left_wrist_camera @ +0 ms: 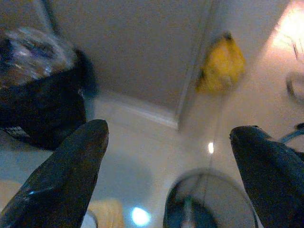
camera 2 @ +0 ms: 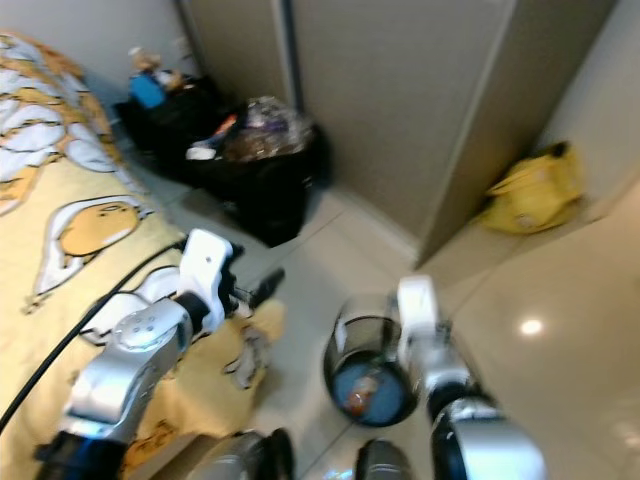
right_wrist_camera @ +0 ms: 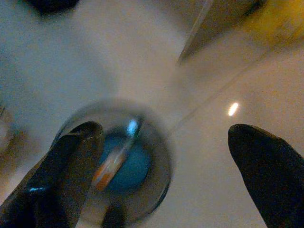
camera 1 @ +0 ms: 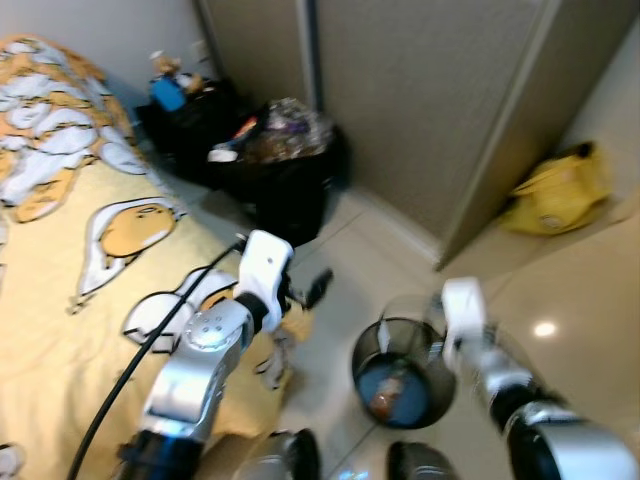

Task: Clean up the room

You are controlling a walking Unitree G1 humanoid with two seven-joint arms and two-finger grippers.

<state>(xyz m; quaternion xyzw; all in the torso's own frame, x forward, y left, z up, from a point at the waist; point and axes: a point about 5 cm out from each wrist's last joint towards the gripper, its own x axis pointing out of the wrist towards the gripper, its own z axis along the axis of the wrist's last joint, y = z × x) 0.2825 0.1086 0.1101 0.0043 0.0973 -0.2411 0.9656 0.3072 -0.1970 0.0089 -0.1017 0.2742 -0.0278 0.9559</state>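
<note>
Floor [camera 1: 560, 290]: pale tile, glossy, carrying lamp reflections. Waste bin [camera 1: 400, 372]: dark wire mesh, apparently metal, with a blue liner inside. Bedspread [camera 1: 60, 250]: soft printed cloth, matt, creased. Yellow bag [camera 1: 558, 190]: cloth-like, crumpled. Wardrobe doors [camera 1: 420, 100]: matt, finely textured. Robot arms [camera 1: 195, 370]: brushed silver metal; gripper fingers [left_wrist_camera: 66, 175]: smooth black plastic, slightly glossy.

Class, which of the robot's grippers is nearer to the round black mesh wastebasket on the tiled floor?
Right. The right gripper hangs open just above the round black mesh wastebasket, at its rim. The left gripper, also open, is further off beside the yellow-patterned bed.
</note>
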